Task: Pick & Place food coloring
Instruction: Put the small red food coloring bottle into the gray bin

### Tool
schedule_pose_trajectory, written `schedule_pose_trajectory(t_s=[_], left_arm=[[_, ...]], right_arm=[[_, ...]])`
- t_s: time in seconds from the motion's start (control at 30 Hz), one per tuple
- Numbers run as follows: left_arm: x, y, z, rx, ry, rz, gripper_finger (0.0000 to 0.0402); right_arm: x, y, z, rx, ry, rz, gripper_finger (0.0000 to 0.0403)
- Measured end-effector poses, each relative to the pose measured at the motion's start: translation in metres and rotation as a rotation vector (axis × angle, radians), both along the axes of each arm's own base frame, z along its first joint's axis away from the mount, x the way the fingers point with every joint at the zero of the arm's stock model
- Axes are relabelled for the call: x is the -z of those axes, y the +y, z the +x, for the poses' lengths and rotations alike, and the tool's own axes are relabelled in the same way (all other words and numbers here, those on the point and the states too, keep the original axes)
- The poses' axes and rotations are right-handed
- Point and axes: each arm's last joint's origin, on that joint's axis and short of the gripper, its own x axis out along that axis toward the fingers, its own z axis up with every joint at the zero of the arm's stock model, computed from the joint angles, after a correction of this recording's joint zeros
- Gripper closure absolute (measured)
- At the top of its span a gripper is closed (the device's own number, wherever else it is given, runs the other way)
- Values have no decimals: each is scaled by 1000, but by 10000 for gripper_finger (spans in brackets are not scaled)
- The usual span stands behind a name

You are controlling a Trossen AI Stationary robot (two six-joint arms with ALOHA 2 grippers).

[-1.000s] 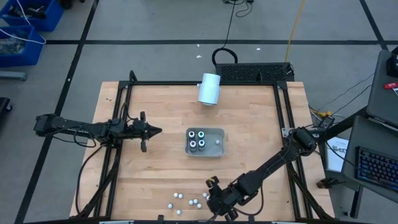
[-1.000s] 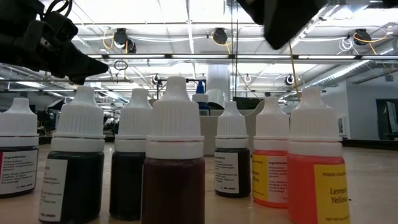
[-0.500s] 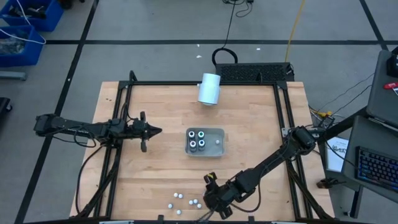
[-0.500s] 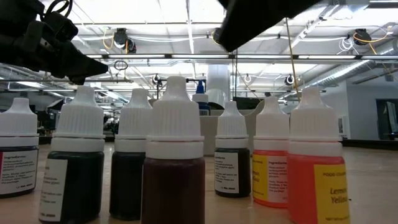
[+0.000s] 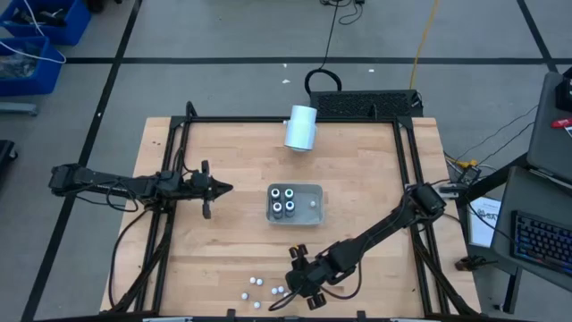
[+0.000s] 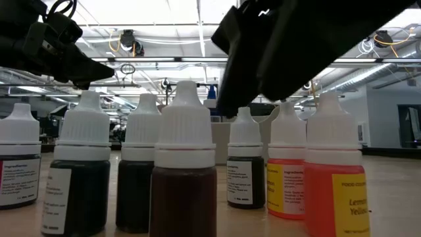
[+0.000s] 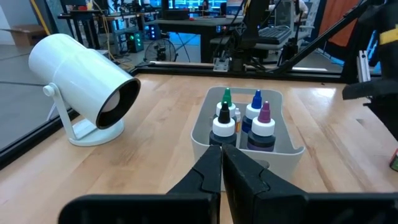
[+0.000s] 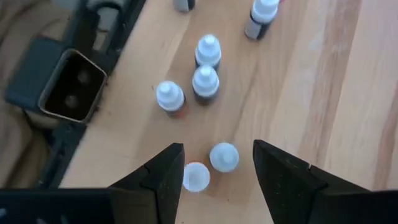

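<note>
From above I see my right gripper (image 5: 297,284) part open and empty over the loose food coloring bottles (image 5: 265,287) at the near table edge; its wrist camera counts six white caps below, two right between the fingers (image 8: 163,171). Four larger bottles stand in the grey tray (image 5: 312,215) mid-table, coloured tips clear only from the left wrist. The left gripper (image 5: 227,188) waits clenched beside the tray. A white cylinder (image 5: 301,127) lies at the far edge. The low view shows seven bottles, the right arm blocking part
</note>
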Motion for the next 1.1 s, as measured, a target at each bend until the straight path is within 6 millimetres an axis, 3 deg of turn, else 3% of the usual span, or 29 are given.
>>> schedule_pose_trajectory(t_s=[0.83,0.93,1.1], left_arm=[[0,0,0,1,-1,3,380],[0,0,0,0,0,1,380],[0,0,0,0,3,1,380]], right_arm=[[-1,-9,7,115,10,60,252],[-12,-11,6,81,-26,50,253],[-51,-19,-6,5,-114,10,265]])
